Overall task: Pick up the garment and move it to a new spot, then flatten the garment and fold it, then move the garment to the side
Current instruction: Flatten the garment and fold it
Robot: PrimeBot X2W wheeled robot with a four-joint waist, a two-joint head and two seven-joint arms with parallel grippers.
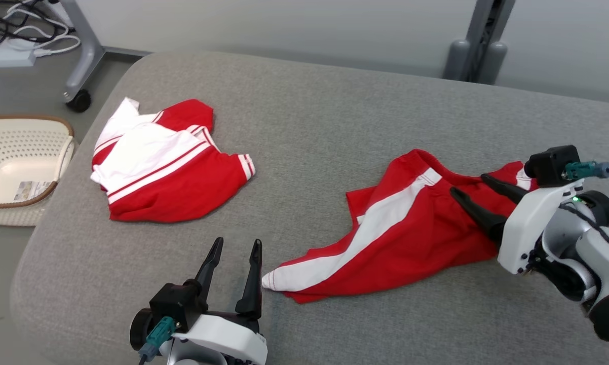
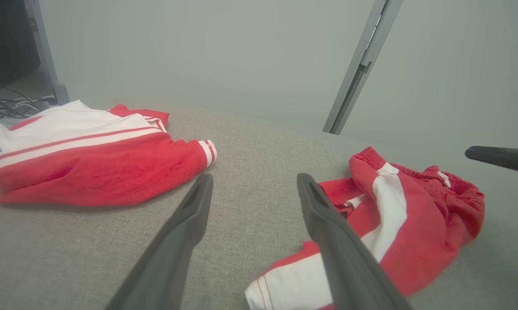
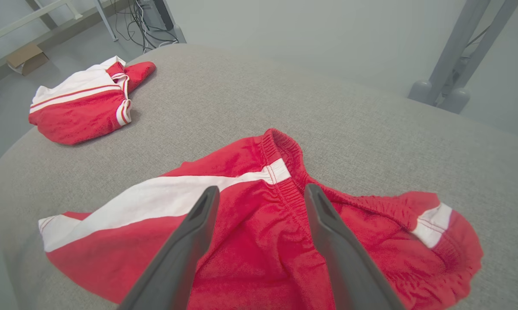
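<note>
Red shorts (image 1: 411, 238) lie crumpled on the right of the grey cushion (image 1: 309, 126). Right gripper (image 1: 469, 183) is above the waistband, jaws spread. Left gripper (image 1: 237, 242) is beside the leg hem, jaws spread.

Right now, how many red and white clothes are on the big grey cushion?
2. A folded red-and-white jersey top lies far left; rumpled red shorts with a white side stripe lie right, beneath the right gripper. None seem hidden.

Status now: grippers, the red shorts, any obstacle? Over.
Left gripper open, beside the leg hem. Right gripper open, over the red shorts at the waistband. Shorts rumpled, unfolded. Other garment lies apart, no obstacle.
</note>
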